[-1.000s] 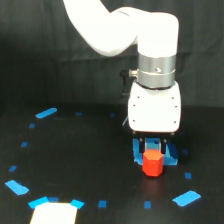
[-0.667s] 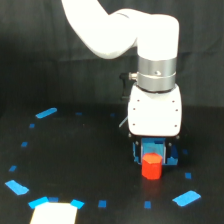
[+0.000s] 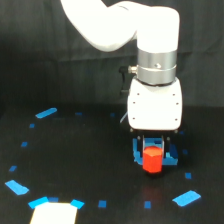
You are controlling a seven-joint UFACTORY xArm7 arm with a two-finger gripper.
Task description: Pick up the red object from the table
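That red object (image 3: pixel 152 159) looks like a small, light, stiff block, so you'd want to pinch its upright sides near the top. It's held just above the tabletop (image 3: pixel 90 165) in front of a blue patch (image 3: pixel 170 159), right under your gripper (image 3: pixel 153 144). The jaws are closed on its sides, and they've got it.

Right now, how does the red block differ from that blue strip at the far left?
The red block is chunky and stands upright; the blue strip lies flat and thin. The block sits right under the gripper; the strip lies far off, alone. Only the strip rests on the black table.
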